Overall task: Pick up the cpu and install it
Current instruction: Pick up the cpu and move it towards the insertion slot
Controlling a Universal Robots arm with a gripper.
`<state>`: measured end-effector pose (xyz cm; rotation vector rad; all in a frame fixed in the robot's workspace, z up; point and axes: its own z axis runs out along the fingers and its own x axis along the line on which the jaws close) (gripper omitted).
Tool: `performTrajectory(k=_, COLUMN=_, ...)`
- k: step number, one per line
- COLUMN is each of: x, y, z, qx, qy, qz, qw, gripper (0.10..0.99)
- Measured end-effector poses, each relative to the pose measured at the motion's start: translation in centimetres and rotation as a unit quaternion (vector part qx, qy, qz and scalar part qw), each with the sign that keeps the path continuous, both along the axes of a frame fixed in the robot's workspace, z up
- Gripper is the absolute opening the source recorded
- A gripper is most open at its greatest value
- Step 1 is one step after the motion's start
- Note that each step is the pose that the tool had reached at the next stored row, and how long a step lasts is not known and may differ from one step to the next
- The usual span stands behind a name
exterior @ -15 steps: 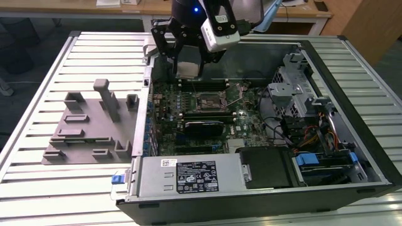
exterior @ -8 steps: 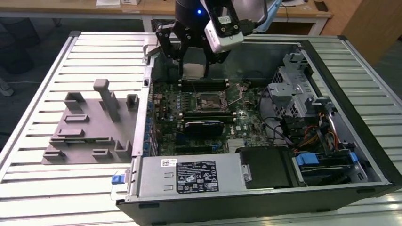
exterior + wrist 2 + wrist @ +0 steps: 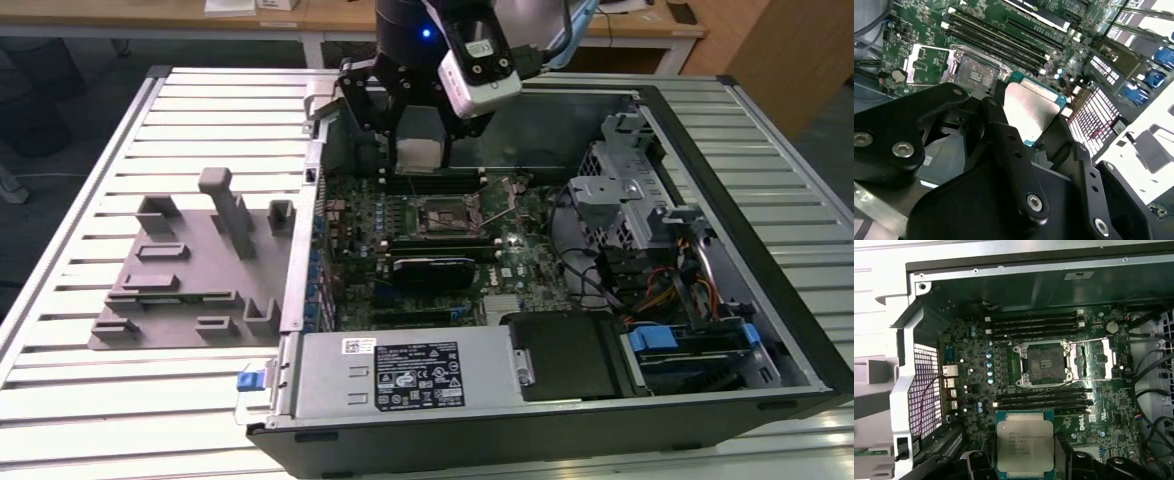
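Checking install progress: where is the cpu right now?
In the first wrist view the cpu is held in the gripper above the motherboard, not in the open socket.

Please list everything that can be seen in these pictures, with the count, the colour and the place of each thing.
cpu: one, silver top, held above the motherboard, not yet in the socket.
socket: one, black-framed, empty, cover open, mid-board.
memory slots: two groups, black, either side of the socket.
motherboard: one, green, inside the case.
computer case: one, black, open, on the table.
power supply: one, grey, inside the case.
tray: one, grey, on the table at the exterior view's left of the case.
table: one, pale, slatted.
pincer: one, black, shut on the cpu.
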<state>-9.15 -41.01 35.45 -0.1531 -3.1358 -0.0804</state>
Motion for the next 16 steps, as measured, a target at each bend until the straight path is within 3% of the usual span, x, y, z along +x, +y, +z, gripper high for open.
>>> performTrajectory(k=8, x=0.32, y=0.20, z=-1.11, qx=0.0003, qy=-0.0015, qz=0.000, qw=1.0000, gripper=0.545)
performTrajectory(k=16, x=0.55, y=0.66, z=-1.66, qx=0.0028, qy=-0.0021, qz=0.000, qw=1.0000, gripper=0.545)
